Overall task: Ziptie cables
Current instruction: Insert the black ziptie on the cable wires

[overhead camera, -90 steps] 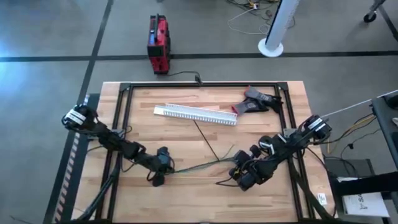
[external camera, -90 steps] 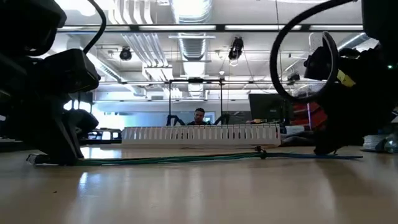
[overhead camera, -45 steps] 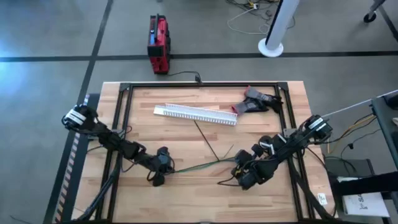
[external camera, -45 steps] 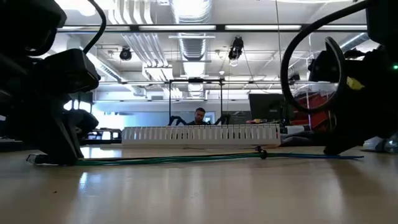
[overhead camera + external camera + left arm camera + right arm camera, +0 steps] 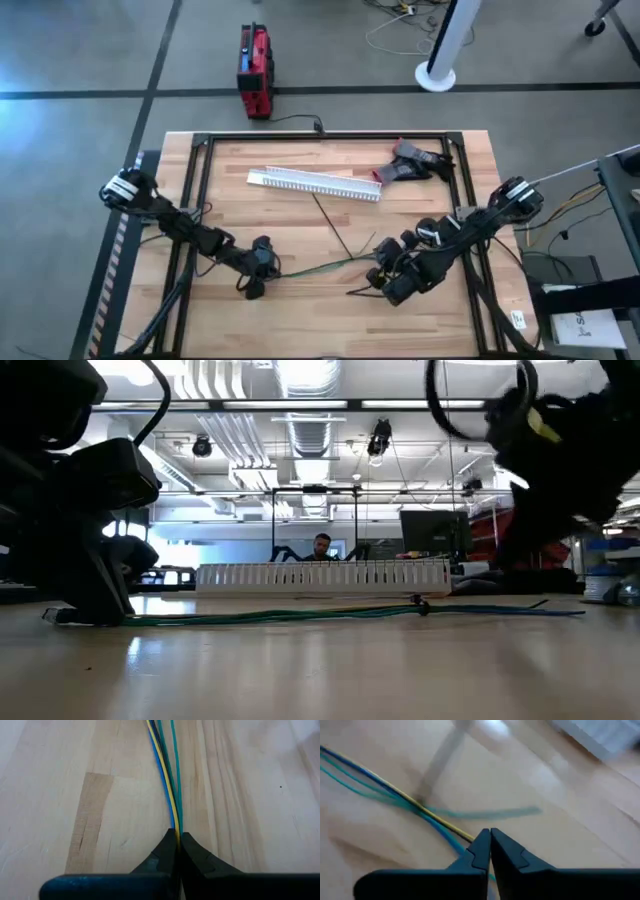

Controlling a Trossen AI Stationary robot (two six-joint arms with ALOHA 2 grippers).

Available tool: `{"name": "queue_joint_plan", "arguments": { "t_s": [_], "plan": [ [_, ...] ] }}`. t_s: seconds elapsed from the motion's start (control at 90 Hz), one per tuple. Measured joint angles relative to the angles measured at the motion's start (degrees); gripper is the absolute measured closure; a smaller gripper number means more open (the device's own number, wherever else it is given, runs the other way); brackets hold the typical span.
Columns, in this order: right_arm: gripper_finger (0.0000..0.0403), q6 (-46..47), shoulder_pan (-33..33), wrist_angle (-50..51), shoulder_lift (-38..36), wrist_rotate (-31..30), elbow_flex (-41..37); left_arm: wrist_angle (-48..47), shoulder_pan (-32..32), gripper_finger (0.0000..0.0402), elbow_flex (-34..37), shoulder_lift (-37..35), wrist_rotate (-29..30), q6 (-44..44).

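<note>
Fingers of the left gripper (image 5: pixel 177 840) pinch the cables (image 5: pixel 169 780), which run forward from the tips, while the right gripper (image 5: pixel 489 840), closed and apparently empty above them, could snag and scatter the strands.

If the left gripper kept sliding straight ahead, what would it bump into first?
Probably nothing solid soon: the left gripper, shut on the cables, points along them over bare table. Beyond that view, unclear.

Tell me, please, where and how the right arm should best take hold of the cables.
Probably at the free stretch of the cables, between the left gripper, shut on one end, and the right gripper. They lie flat, bunched along the table, so come straight down with the fingers either side.
</note>
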State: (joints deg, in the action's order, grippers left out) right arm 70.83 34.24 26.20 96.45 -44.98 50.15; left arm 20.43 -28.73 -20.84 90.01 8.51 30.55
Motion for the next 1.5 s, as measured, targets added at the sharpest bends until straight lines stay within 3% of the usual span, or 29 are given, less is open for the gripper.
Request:
{"name": "queue_joint_plan", "arguments": {
  "t_s": [0.167, 0.278, 0.4, 0.578, 0.689, 0.878, 1.111, 1.5],
  "plan": [
    [0.0394, -9.08, -0.83, -15.13, 2.35, -2.24, 0.09, 0.02, 0.00, 0.0402, 0.00, 0.00, 0.00, -0.02],
    [0.0358, -11.74, -1.66, -19.61, 3.30, -2.33, 0.10, 0.00, 0.00, 0.0402, 0.00, -0.01, 0.00, -0.04],
    [0.0317, -24.47, -1.62, -29.57, 5.24, -2.01, 0.17, 0.01, 0.00, 0.0402, 0.00, -0.04, 0.02, -0.64],
    [0.0307, -41.71, -4.38, -45.51, 11.24, 7.97, 0.19, 0.00, 0.00, 0.0402, 0.00, -0.06, 0.04, -1.01],
    [0.0321, -47.47, -6.76, -47.70, 15.28, 13.32, 2.35, 0.04, 0.00, 0.0402, 0.00, -0.10, 0.06, -1.05],
    [0.0350, -54.44, -9.99, -43.79, 20.43, 20.70, 8.27, 0.04, 0.00, 0.0402, 0.00, -0.10, 0.04, -1.06],
    [0.0391, -50.94, -11.85, -26.01, 20.66, 16.61, 13.57, 0.00, 0.00, 0.0402, -0.02, -0.10, -0.10, -1.17],
    [0.0402, -49.38, -11.72, -16.30, 19.09, 14.58, 15.41, -0.01, 0.00, 0.0402, -0.02, -0.11, -0.31, -1.53]
  ]
}}
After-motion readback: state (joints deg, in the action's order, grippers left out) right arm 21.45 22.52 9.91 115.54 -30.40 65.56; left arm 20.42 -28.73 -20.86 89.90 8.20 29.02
